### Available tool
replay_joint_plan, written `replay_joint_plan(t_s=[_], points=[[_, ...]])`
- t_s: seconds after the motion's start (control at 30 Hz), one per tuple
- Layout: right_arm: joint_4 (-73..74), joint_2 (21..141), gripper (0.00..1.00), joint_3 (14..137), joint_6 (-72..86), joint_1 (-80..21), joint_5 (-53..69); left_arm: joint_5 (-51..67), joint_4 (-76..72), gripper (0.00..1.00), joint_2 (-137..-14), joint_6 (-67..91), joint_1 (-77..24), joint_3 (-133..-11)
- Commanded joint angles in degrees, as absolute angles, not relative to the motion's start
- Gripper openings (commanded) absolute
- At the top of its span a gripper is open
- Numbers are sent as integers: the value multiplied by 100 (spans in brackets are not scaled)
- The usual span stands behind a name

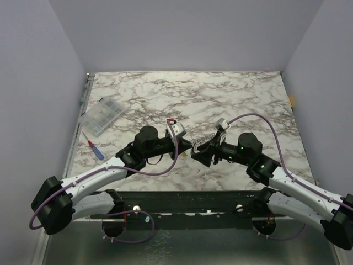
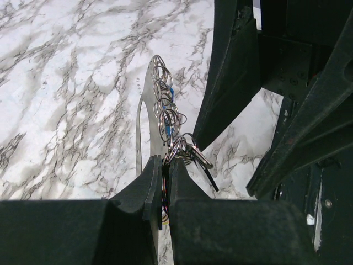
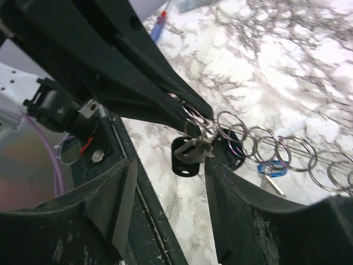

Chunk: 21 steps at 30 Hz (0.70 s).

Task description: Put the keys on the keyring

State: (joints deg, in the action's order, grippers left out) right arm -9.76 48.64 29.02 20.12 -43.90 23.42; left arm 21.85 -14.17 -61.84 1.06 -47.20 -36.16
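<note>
My left gripper [image 1: 186, 148] [image 2: 164, 161] is shut on the keyring [image 2: 164, 172], a thin loop pinched edge-on between its pads. A chain of silvery rings [image 2: 163, 107] [image 3: 265, 144] runs from that loop and hangs above the marble. Dark-headed keys [image 2: 197, 158] [image 3: 186, 156] hang at the loop, and a blue-headed key [image 3: 273, 168] [image 2: 170, 95] is under the chain. My right gripper [image 1: 197, 153] [image 3: 171, 165] faces the left one and stands open. Nothing is between its fingers, and a dark key's blade ends just beside its right-hand finger [image 3: 237, 199].
A clear compartment box [image 1: 102, 116] sits at the back left of the marble table [image 1: 220, 99], with a red-and-blue screwdriver [image 1: 95, 149] nearer the left edge. A thin flat metal strip [image 2: 140, 118] is beside the chain. The dark base rail [image 1: 187, 201] runs along the near edge.
</note>
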Motion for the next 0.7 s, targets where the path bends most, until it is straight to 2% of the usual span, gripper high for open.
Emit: replay_joint_plan(t_s=[0.0, 0.07, 0.23, 0.5, 0.67], points=[[-673, 5005, 61, 3131, 2075, -4420, 1461, 1575, -1893, 0, -6233, 539, -4702, -3577], [-635, 5109, 70, 3202, 2055, -4424, 1271, 1495, -1926, 0, -6268, 638, -4702, -3579], [-519, 5437, 74, 3473, 1934, -4607, 834, 1212, -2109, 0, -6309, 893, -4702, -3545], [-344, 5949, 67, 3898, 1547, -5165, -43, 985, -2175, 0, -6354, 1076, -4702, -3575], [-286, 6044, 60, 3932, 1505, -5229, -419, 1005, -2215, 0, -6306, 1103, -4695, -3543]])
